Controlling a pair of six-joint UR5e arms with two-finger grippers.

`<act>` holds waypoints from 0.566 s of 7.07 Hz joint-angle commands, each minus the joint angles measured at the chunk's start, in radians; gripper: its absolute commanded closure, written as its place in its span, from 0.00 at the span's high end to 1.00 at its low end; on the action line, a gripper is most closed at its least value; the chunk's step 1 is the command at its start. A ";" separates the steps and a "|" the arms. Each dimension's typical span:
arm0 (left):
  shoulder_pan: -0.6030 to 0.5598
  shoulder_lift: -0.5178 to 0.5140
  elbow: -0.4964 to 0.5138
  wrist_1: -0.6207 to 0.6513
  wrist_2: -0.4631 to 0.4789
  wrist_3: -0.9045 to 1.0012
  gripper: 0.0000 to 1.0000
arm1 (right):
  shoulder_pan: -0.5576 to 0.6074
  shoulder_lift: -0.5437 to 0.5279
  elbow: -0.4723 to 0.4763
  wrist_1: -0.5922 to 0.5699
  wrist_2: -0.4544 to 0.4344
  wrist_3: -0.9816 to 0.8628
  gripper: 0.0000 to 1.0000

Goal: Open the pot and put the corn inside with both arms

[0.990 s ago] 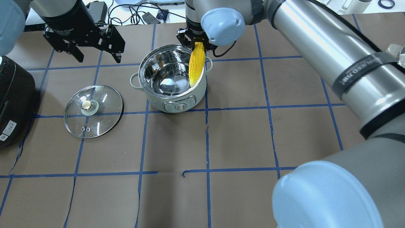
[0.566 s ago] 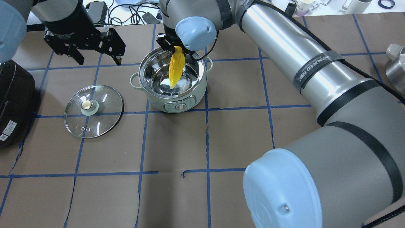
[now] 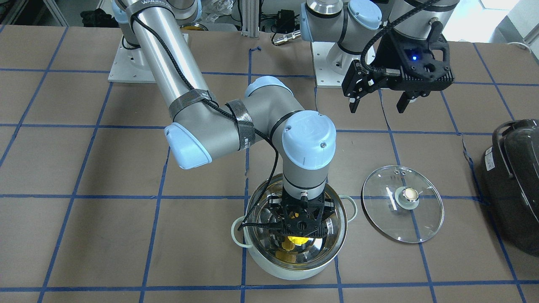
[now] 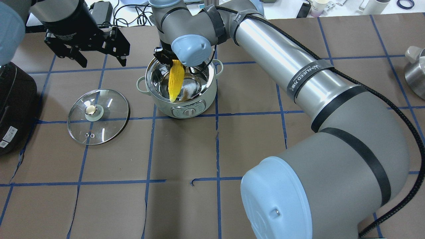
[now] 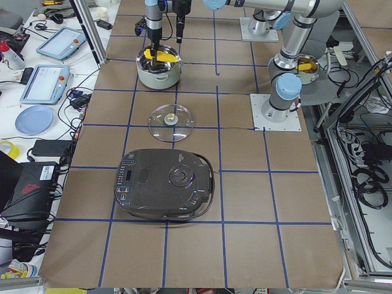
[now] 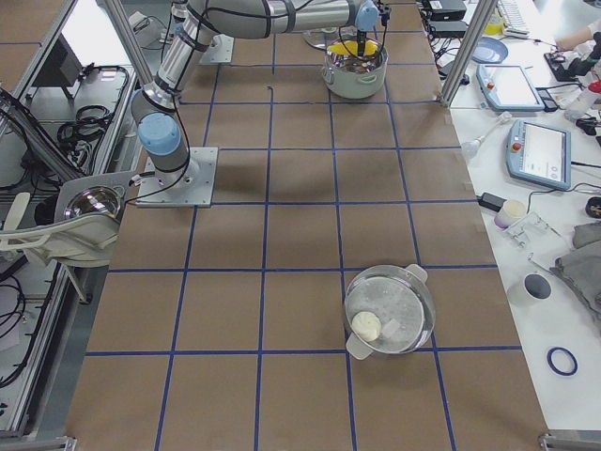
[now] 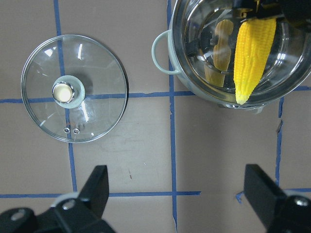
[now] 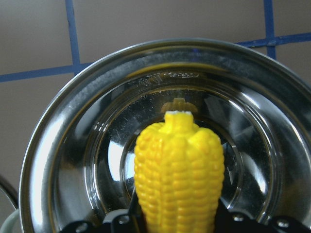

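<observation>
- Over the pot (image 4: 156,103) mouth: right hand (image 3: 300,229) clamped on the butt of the corn (image 4: 175,79), tip down inside the rim, not yet released.
- Lid (image 4: 106,123) is off, flat on the bench (image 4: 252,146) on the pot's left. Opening is done.
- Left hand (image 4: 103,59) has fingers apart, empty, above the bench.
- Remaining, I judge: lower, release, retract.
- Writing: right-arm strap (image 4: 307,77) reads roughly "WANJEED"; stickers on the dark appliance (image 4: 15,99) are illegible.

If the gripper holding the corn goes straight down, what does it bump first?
Probably the shiny bottom of the pot. The right gripper points straight down into the open pot, so the corn it holds would touch first. Depth is hard to judge.
</observation>
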 commanded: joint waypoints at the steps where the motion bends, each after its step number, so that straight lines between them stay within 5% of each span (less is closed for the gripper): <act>1: 0.001 0.001 0.000 0.000 -0.003 -0.020 1.00 | 0.001 0.000 0.001 0.000 0.004 0.009 1.00; 4: 0.001 0.005 -0.009 -0.001 -0.005 -0.020 1.00 | -0.002 -0.034 0.003 0.006 0.018 -0.016 1.00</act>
